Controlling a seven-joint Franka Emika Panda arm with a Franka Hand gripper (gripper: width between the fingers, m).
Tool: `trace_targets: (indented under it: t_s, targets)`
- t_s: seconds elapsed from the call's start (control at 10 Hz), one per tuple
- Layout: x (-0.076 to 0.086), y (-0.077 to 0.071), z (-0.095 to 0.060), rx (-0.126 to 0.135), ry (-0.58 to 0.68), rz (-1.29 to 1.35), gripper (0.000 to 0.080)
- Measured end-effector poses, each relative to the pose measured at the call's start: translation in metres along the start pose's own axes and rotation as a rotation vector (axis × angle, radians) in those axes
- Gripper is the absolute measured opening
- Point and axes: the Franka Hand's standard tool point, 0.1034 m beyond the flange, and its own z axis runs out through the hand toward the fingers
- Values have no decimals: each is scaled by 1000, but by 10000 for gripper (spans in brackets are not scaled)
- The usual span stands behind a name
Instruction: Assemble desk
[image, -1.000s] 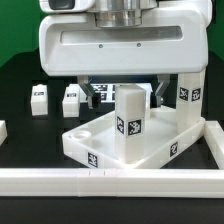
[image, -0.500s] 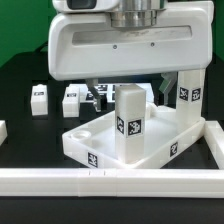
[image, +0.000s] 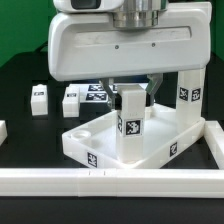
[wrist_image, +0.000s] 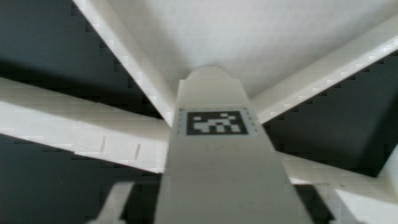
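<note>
The white tray-like tabletop (image: 90, 150) lies at the front of the table. One white square leg (image: 128, 125) with a tag stands upright in its near corner. A second leg (image: 186, 95) stands at its corner on the exterior view's right. My gripper (image: 130, 92) hangs over the near leg, a finger on each side of its top. In the wrist view the leg (wrist_image: 222, 165) runs up between my fingers (wrist_image: 128, 200), and the jaws are clamped on it. The tabletop's floor (wrist_image: 231, 30) shows beyond the leg.
Two loose legs (image: 39, 99) (image: 71, 100) stand on the black table at the exterior view's left. The marker board (image: 95, 93) lies behind the tabletop. White border rails run along the front (image: 110, 182) and the right (image: 214, 135).
My gripper has shifted toward the exterior view's right, so its fingers now flank the top of the near leg. The near leg has turned a little; the other legs and tabletop have not moved.
</note>
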Motion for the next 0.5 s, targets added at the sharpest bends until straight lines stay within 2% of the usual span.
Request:
trace_targets:
  t_s: [0.4,0.5]
  targets:
    - [0,0,0,3,1,169,288]
    - [0,-1,0,13,3,291,288]
